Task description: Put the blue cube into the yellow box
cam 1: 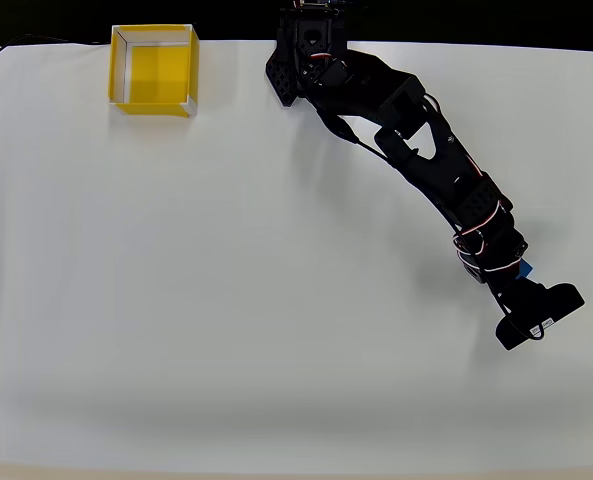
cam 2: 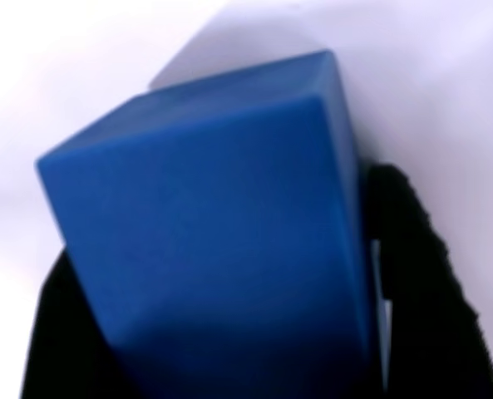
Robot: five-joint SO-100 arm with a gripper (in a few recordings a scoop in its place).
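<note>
I've got the gripper (cam 1: 521, 285) pinching the blue cube (cam 2: 221, 241) near the table's (cam 1: 226, 300) right edge; a loose pinch could drop it short of the far-corner yellow box (cam 1: 154, 70).

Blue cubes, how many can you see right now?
1. The blue cube sits between the gripper fingers in the wrist view; overhead, just a blue sliver under the arm, lower right.

White table surface (cam 1: 226, 300) is seen across nearly the whole overhead view, matte and evenly lit. Soft grey shadows are cast on it toward the right side. A black strip of background (cam 1: 476, 18) is seen beyond the far edge. A thin dark cable (cam 1: 16, 45) is seen at the top left corner.
</note>
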